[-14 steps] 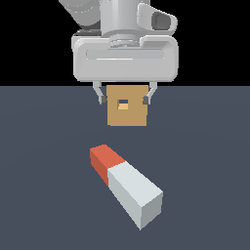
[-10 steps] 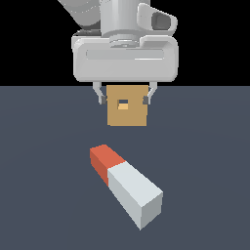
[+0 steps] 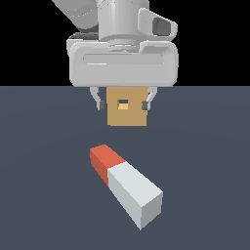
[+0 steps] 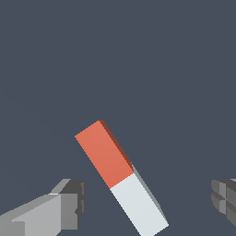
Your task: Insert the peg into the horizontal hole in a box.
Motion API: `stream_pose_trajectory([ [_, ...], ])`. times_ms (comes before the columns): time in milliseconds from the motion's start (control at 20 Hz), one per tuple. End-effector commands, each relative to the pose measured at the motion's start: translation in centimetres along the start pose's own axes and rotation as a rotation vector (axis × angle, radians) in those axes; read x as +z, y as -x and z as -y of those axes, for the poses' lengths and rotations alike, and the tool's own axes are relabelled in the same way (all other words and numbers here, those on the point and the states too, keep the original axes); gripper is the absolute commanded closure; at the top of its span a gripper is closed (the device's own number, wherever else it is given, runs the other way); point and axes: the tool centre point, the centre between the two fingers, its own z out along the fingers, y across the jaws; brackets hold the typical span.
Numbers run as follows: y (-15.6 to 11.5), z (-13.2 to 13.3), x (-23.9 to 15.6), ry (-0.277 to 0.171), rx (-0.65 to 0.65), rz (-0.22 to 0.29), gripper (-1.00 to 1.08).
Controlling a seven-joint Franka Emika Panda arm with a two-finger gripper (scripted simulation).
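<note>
The gripper (image 3: pixel 123 103) hangs high over the table (image 3: pixel 44 195) with its jaws spread wide and nothing between them; in the exterior view its fingertips (image 3: pixel 100 104) frame the box (image 3: pixel 127 114) behind, but that is only a lining-up of sight, not a hold. Against the views from the last second almost nothing has shifted: the arm has moved only a little down and toward the camera, the jaws at the same spread, so the approach has barely begun and no grasp has been tried. The box sits flat on the table at the far side, its hole (image 3: pixel 123 104) facing the camera. The peg (image 3: pixel 128 188) lies flat on the table, nearer the camera and well apart from the box, untouched and lying as it lay before, skewed so that its red end points back toward the exterior view's left and its white end forward toward the right. In the wrist view the peg (image 4: pixel 120 177) lies slantwise between the two fingers (image 4: pixel 69 205), so I judge the wrist must turn to square the jaws across the bar before descending.
</note>
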Motion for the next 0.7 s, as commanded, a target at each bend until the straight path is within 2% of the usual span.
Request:
stream_pose_trajectory([
  [0,0.5,0.1,0.5,0.000,-0.033,0.000,-0.92],
  [650,4.6,0.2,4.2,0.003,-0.292,-0.003,-0.92],
])
